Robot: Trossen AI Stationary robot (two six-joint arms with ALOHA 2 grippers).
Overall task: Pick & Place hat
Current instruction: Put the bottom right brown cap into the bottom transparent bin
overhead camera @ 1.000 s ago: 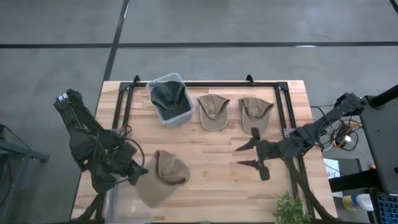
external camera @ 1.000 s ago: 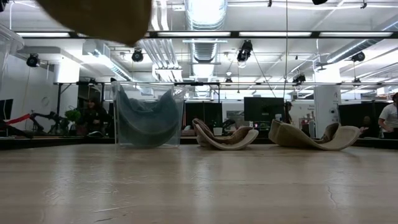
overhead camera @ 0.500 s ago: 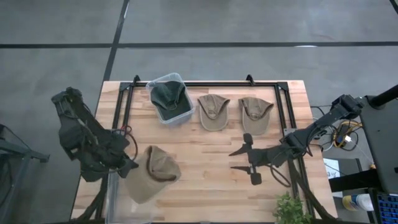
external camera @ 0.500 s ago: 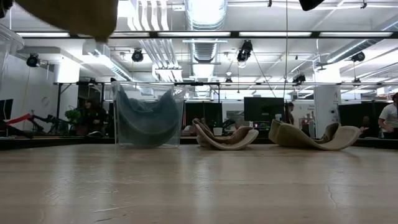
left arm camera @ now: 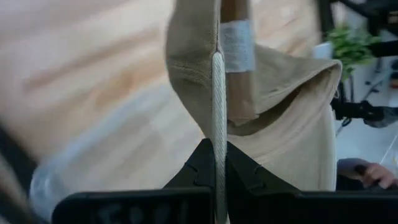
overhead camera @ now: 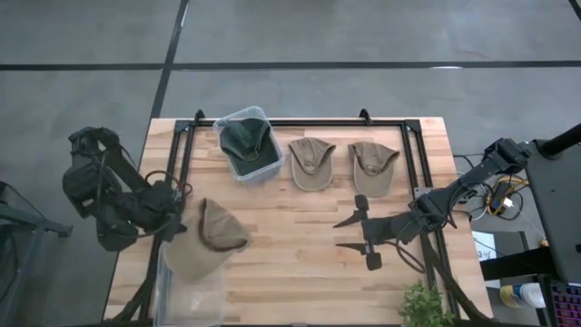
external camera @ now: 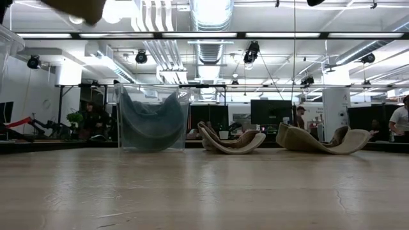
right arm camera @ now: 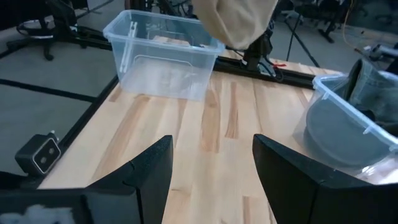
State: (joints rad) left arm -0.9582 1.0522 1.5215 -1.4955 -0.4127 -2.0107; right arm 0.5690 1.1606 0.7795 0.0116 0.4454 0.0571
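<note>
A tan hat [overhead camera: 207, 243] hangs in the air at the table's near left, with my left gripper [overhead camera: 178, 229] shut on it. It hovers over the far end of an empty clear bin [overhead camera: 192, 296]. Only the hat's lower edge [external camera: 71, 6] shows at the top of the low view. My right gripper [overhead camera: 350, 234] stands open above the middle right of the table with nothing between its fingers [right arm camera: 155, 171]; its wrist view looks toward the hat [right arm camera: 239, 22] and the clear bin [right arm camera: 163, 59]. My left gripper pinches the hat's thin edge [left arm camera: 217, 124] between its two fingers, which show closed flat against it, one on each side. They come from the table's left, slanting down. The hat hangs beyond and below them, lifted clear of table and bin.
A second clear bin [overhead camera: 263, 169] at the far edge holds a dark green hat [overhead camera: 245, 138]. Two more tan hats [overhead camera: 311, 163] [overhead camera: 372, 166] lie on the table to its right. A black frame [overhead camera: 410, 154] runs around the work area; a plant [overhead camera: 425, 304] stands at the near right.
My left gripper has risen and gone toward the table's left edge, carrying the tan hat from over the bare table to above the near-left bin; the hat stays clear of the table. My right gripper has rolled a little and shifted slightly left, staying open.
</note>
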